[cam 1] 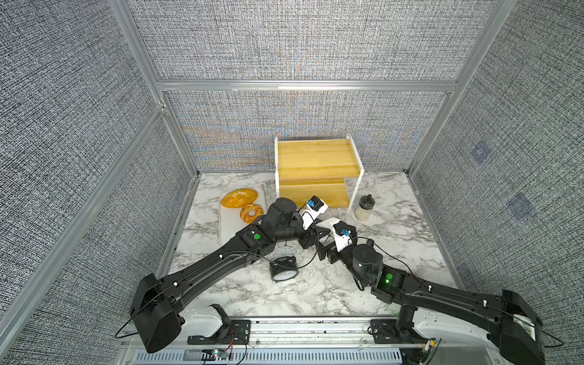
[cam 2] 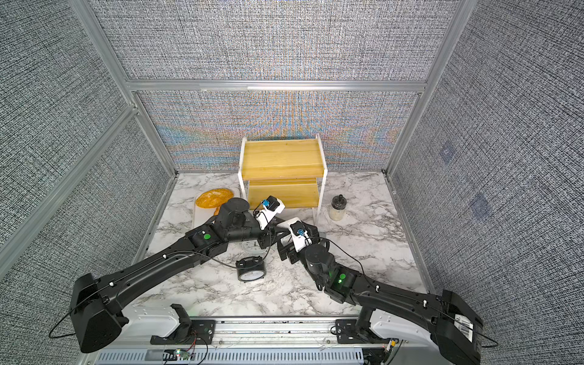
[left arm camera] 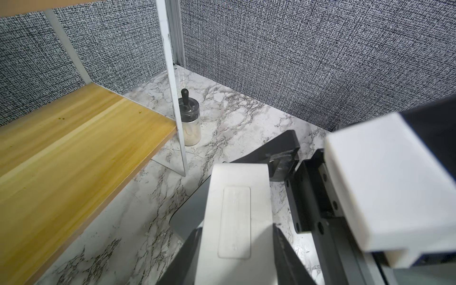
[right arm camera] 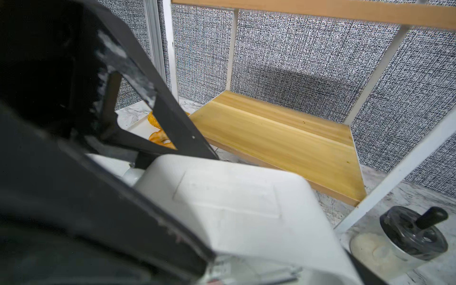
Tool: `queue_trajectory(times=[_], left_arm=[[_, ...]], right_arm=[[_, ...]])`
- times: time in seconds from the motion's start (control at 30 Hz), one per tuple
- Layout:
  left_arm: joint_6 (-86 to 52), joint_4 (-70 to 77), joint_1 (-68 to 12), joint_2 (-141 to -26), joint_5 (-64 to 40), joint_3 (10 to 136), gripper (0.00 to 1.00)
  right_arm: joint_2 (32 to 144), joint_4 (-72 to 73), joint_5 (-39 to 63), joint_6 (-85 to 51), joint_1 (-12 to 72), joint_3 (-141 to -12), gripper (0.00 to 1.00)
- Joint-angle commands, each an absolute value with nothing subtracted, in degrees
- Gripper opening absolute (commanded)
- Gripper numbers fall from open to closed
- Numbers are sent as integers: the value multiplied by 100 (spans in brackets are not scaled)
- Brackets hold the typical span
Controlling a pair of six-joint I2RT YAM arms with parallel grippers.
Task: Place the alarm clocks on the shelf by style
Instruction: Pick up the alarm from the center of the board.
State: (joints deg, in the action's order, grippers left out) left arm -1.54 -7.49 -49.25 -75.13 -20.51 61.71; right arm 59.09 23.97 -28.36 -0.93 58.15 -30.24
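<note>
The clock [left arm camera: 234, 212] shows mostly its pale back, with a battery hatch whose embossed marks are unreadable; its face is partly hidden. It hangs just before the lower board of the shelf [left arm camera: 74, 138], clamped in the left gripper [left arm camera: 237, 229]. The right gripper [left arm camera: 283, 187] is spread wide beside it.

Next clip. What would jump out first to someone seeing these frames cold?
In front of the shelf, whose two boards are bare, the left gripper is closed on a boxy white clock, with the right gripper open close by. Nearer the robot, a black twin-bell clock sits on the marble table, and a white round clock peeks from under the left arm.
</note>
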Motion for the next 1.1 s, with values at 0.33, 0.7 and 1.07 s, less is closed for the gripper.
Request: queue_trajectory(times=[0.33, 0.7, 1.07], left_arm=[[31, -747, -4931, -7484, -1753, 6205, 18], [-296, -674, -4931, -7251, -1161, 6086, 78], [-965, -674, -4544, -6046, 598, 5207, 98]], right_arm=[[5968, 2268, -2711, -58, 5803, -3115, 82], [5894, 2806, -2842, -233, 5710, -2844, 71], [6255, 4372, -2634, -167, 5015, -2536, 70]])
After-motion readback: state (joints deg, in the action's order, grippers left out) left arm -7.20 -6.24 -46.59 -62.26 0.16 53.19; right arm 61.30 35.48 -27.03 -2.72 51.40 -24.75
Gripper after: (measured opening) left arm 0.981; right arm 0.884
